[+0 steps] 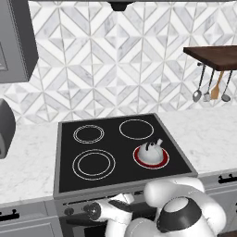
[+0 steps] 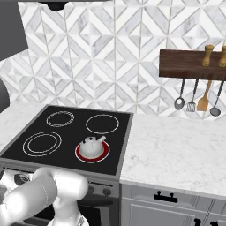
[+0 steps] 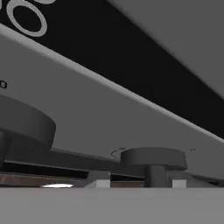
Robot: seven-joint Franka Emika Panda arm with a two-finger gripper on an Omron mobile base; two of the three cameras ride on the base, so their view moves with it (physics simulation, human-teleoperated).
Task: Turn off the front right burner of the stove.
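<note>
marble counter (image 2: 176, 145) flanks the stove (image 1: 65, 178) under patterned tile (image 1: 115, 69); gripper's opening can't be judged.

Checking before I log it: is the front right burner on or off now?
On: the front right burner glows red around the kettle sitting on it; the stove's other rings are plain black.

My arm (image 1: 185, 210) reads as glossy white, built of fat rounded segments like stacked capsules, with dark grey bands at the joints. In the left base view one joint wears a dark collar around a pale domed cap, and a slimmer white link (image 1: 111, 209) ends in a small grey disc. From the right, the shells (image 2: 42, 194) look smooth, with thin seam lines
</note>
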